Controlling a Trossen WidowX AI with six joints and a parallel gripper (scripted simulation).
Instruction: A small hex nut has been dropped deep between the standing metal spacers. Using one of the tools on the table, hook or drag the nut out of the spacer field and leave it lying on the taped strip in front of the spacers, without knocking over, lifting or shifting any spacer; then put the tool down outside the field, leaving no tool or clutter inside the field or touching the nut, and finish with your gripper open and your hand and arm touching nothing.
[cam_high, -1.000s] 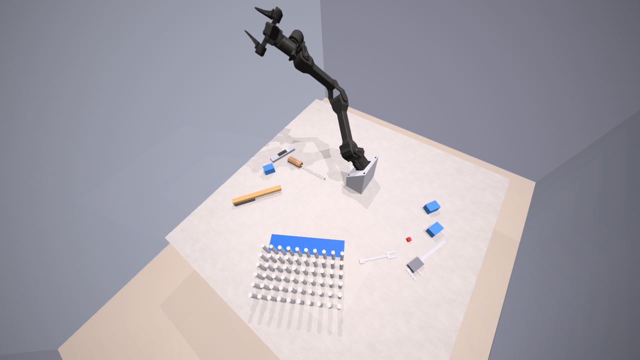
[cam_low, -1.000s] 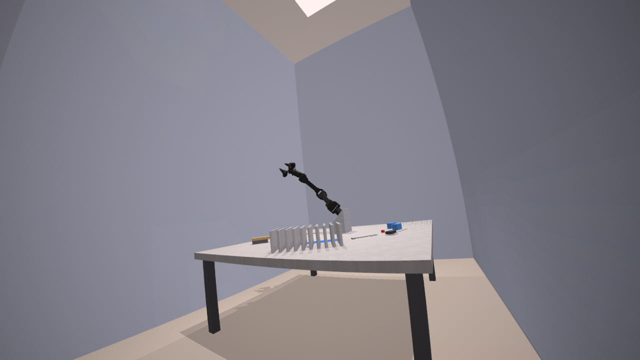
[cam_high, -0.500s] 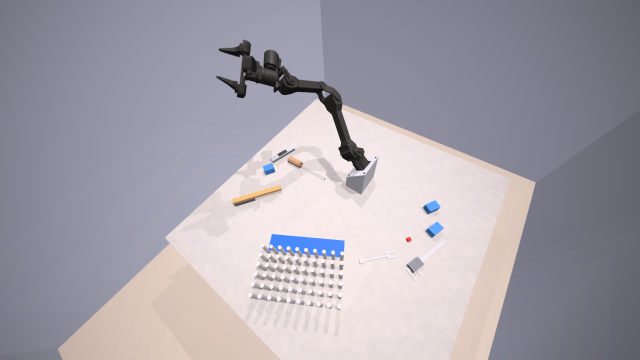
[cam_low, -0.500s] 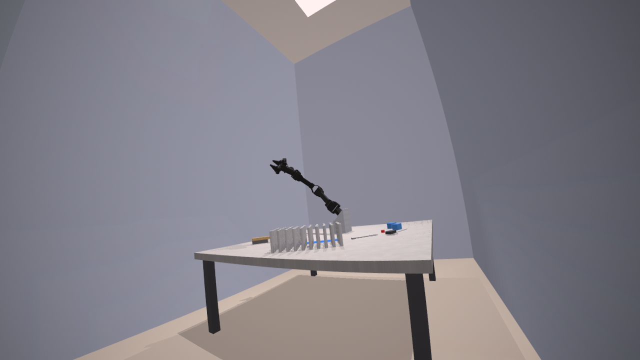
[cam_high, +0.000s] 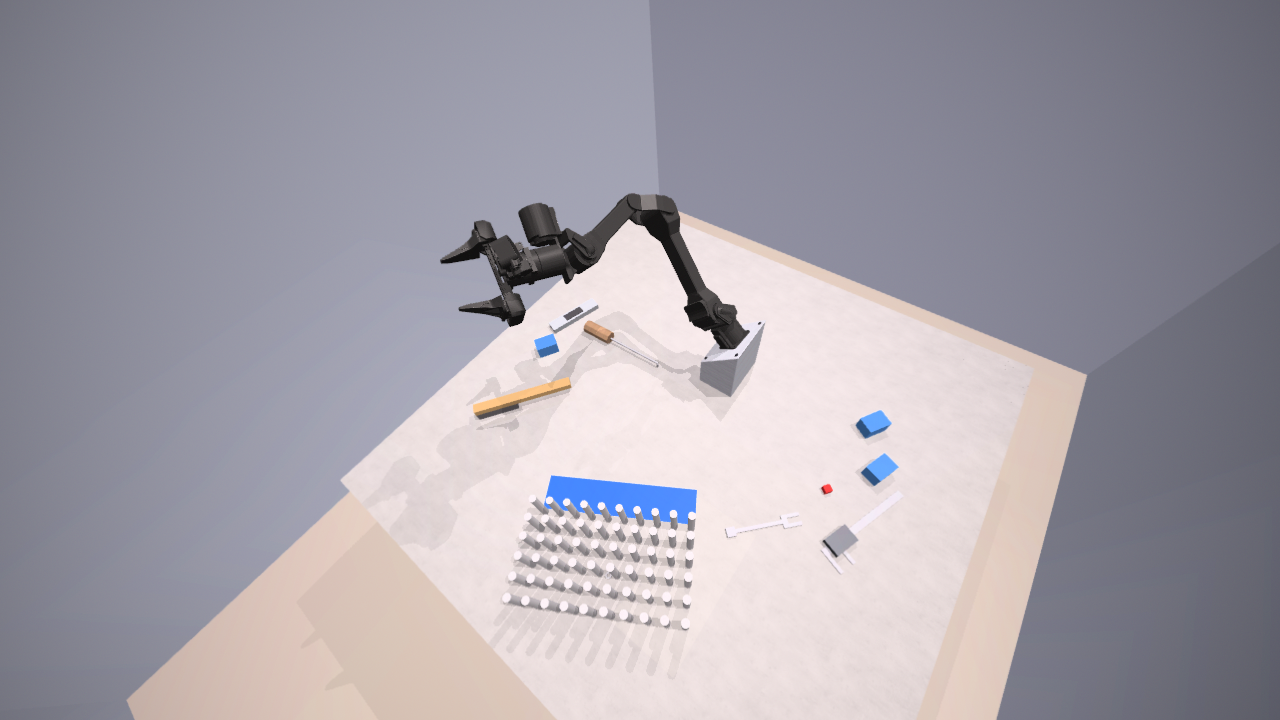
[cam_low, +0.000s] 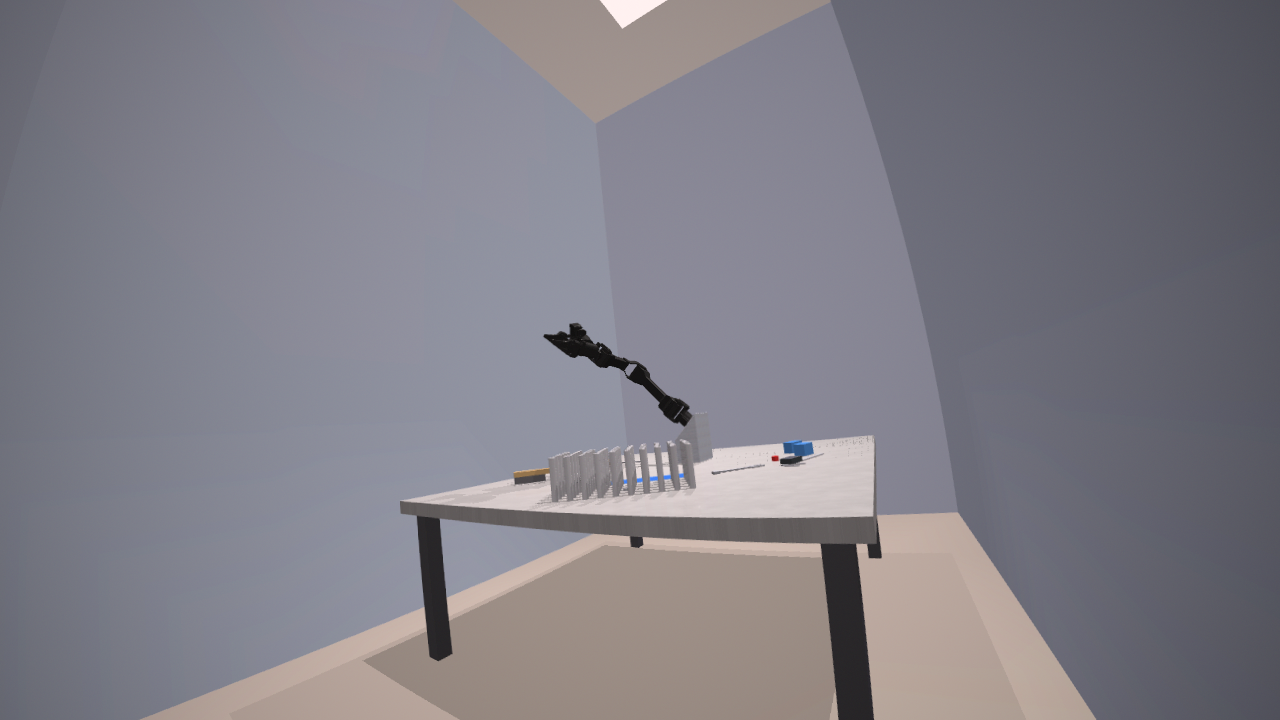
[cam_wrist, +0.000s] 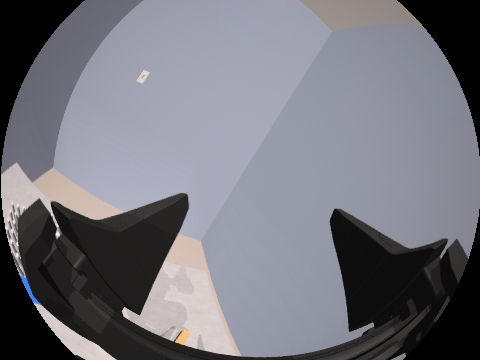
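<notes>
So the arm (cam_high: 677, 255) (cam_low: 657, 387) is reaching out from its gray base block (cam_high: 718, 376) (cam_low: 702, 438), and the fingers (cam_high: 452, 284) (cam_low: 547, 337) are hanging well above the counter (cam_high: 626, 429) (cam_low: 716, 510), spread wide with nothing between them. The metal spacers (cam_high: 600, 559) (cam_low: 617, 472) are all standing upright in rows, and the blue taped strip (cam_high: 622, 494) (cam_low: 653, 479) is running along one side of them, with the nearest row partly hiding it. I can't tell for sure where the hex nut is sitting, it's just too small to pick out in there.

The screwdriver with the wooden handle (cam_high: 598, 332) is lying near the thin gray-and-white tool (cam_high: 581, 310), and a blue block (cam_high: 546, 345) is sitting close to both. An orange bar (cam_high: 528, 395) (cam_low: 530, 471) is lying between that block and the spacers. Over on the other side, a slim forked tool (cam_high: 760, 526) (cam_low: 738, 469) is lying near the spacers, and a tiny red cube (cam_high: 827, 488) (cam_low: 775, 458) is resting between it and two more blue blocks.
</notes>
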